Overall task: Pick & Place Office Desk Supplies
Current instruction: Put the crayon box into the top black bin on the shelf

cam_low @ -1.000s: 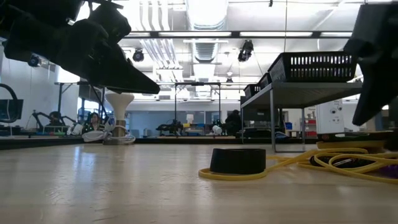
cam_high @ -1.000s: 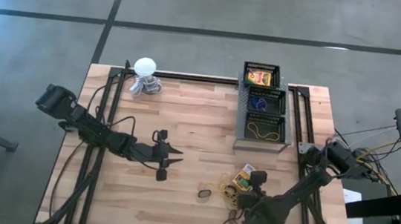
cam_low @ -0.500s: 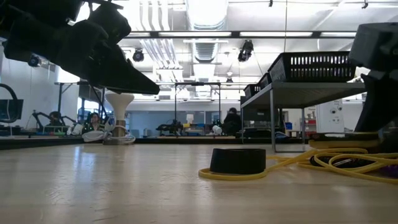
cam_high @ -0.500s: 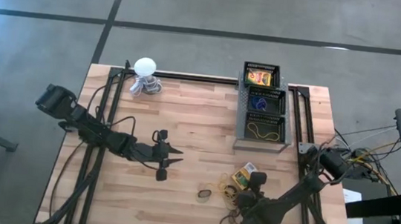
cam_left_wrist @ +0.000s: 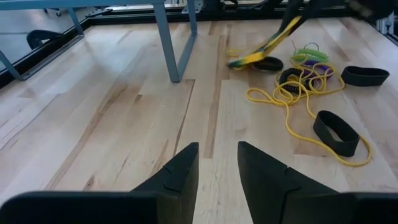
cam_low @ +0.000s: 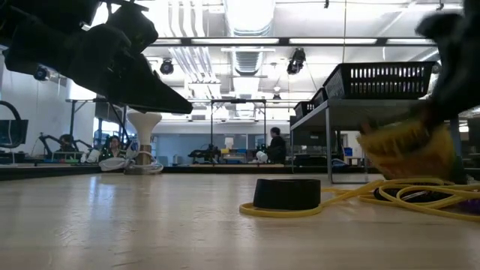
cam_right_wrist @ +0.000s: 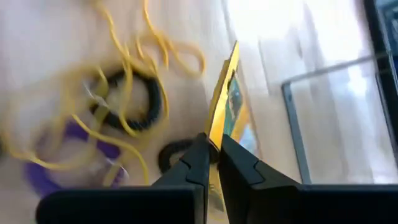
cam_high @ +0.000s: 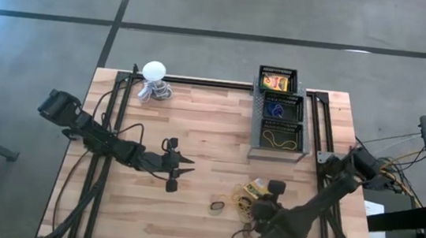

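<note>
A: From above, where's the box [cam_high: 254,188]?
B: Near the table's front right, at the right gripper [cam_high: 262,197], beside the bands [cam_high: 238,198]; the trays [cam_high: 280,115] lie straight beyond. The left gripper [cam_high: 182,170] waits mid-table, well apart.

A: Low view?
B: The box [cam_low: 409,148] hangs tilted off the table, above the bands [cam_low: 352,198].

A: Left wrist?
B: Its fingers [cam_left_wrist: 180,174] stand narrowly parted, holding nothing.

A: Right wrist?
B: The fingers [cam_right_wrist: 198,163] pinch the box [cam_right_wrist: 225,106] by its thin edge, its long axis running away from them.
</note>
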